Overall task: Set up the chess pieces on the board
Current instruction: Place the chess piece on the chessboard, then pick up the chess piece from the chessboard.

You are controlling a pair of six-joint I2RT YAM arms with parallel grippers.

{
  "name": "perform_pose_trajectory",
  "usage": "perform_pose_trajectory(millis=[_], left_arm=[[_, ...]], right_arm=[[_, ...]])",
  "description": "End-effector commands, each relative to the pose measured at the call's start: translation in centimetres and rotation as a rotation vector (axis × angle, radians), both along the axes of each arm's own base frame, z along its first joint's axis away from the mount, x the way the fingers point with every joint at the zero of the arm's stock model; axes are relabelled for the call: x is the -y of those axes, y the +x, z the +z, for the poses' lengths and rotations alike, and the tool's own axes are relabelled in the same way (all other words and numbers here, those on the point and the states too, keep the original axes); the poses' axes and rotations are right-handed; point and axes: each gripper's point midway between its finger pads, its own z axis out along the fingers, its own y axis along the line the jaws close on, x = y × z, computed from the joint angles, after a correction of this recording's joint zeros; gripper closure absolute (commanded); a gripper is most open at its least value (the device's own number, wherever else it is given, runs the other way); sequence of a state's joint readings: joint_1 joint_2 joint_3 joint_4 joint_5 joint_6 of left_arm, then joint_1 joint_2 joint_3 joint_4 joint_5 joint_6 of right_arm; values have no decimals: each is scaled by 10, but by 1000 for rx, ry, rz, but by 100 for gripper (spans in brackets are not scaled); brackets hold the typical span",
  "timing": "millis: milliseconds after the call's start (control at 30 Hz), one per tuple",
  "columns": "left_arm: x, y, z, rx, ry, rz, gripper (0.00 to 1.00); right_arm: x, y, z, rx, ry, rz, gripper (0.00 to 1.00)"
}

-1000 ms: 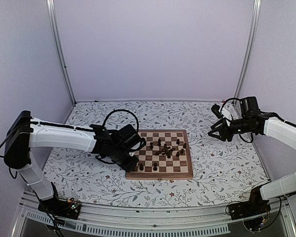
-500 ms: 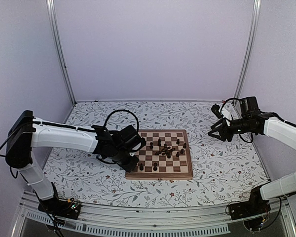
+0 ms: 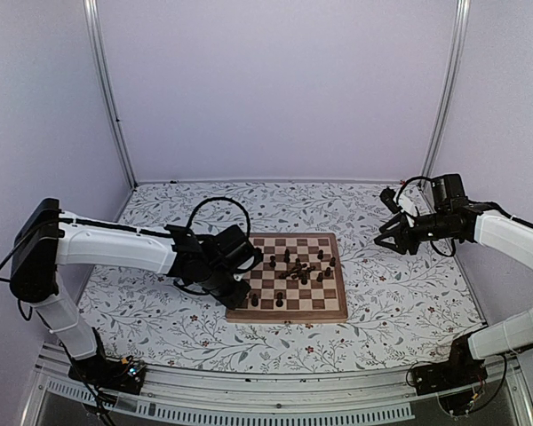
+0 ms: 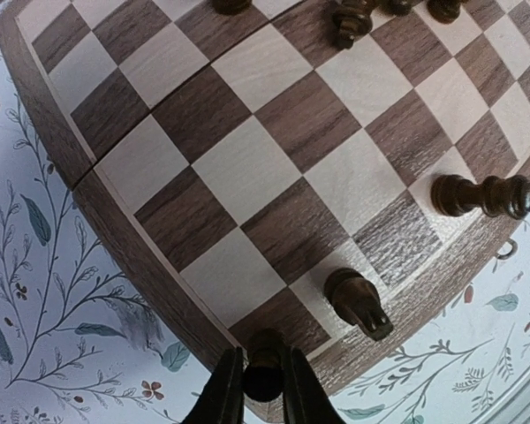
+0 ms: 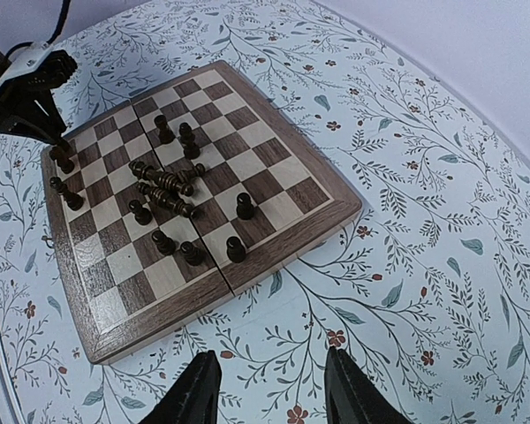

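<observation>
Surface: a floral-patterned worktop (image 3: 160,311) is sitting inside pale lilac walls (image 3: 275,89).
Board: the board (image 3: 289,313) is lying mid-worktop, slightly toward the near edge.
Left gripper: the left gripper (image 4: 263,393) is releasing one chess piece (image 4: 265,367) at the board corner facing the worktop's near left corner.
Right gripper: the right gripper (image 5: 269,389) is hovering by the right edge with fingers apart, holding nothing.
Chess pieces: the chess pieces (image 5: 168,190) are crowding mid-board, several toppled.
Progress: judged early, since only a few are standing along one side and most are awaiting placement.
</observation>
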State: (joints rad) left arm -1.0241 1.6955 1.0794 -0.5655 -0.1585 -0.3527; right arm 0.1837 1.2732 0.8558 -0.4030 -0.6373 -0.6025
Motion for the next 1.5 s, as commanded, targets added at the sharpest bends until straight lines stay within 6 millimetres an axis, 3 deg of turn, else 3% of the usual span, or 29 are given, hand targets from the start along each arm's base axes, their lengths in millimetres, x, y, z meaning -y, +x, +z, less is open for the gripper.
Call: perform_pose_trajectory(millis=[0,200,367,567,767,1033,1467], left_arm=[[7,-6,4,-13,-23,-18,84],[9,-4,11,-10,-25,-22,83],[9,3,24,23,-4,-22,71],[22,15,61,96,-45,-40,63],[45,50,75,152,-88,-53,66],[71,102,63,130,-128,-48,66],[83,124,24,63,-95,-44,69]], right_arm=[[1,-2,-9,-20,-8,2,56],[1,-2,-8,-19,-7,2,56],[1,-2,-8,-20,-5,4,56],[0,-2,-9,-21,-6,5,56],[1,-1,-9,-19,-10,2,56],[3,-1,-8,-10,-18,-5,56],[5,0,-9,0,-31,-9,56]])
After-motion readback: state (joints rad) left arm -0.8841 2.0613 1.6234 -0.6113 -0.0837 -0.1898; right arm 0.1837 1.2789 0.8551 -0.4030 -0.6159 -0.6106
